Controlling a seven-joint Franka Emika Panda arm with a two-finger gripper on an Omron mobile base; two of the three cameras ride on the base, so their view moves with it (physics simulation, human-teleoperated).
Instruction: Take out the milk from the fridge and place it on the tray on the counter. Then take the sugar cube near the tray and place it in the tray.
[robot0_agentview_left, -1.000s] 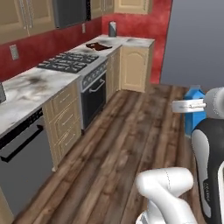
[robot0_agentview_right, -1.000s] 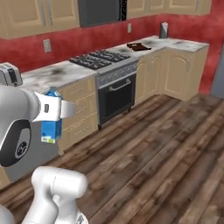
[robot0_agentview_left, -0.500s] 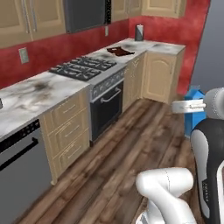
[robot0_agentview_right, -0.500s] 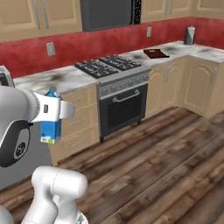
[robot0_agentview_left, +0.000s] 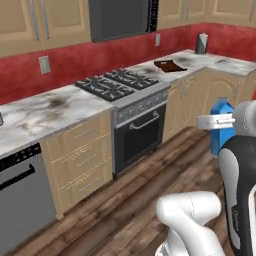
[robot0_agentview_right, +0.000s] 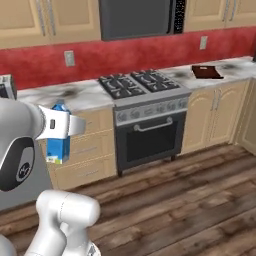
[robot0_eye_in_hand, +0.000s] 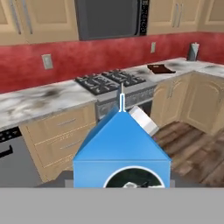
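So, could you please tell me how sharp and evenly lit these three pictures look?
Left base view: soft and blocky, flat light, no glare on the counter. Right base view: the same softness; the tray is a dark blur. Hand view: the milk looms large up close, and the stove behind it is fuzzy.

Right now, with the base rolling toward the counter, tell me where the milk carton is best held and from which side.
Grip the milk carton across its flat upper side walls, just under the gable, coming in level from the side. It hangs upright, and its parallel walls suit two fingers; the sloped gable top would let them slip. The gripper holds it about there.
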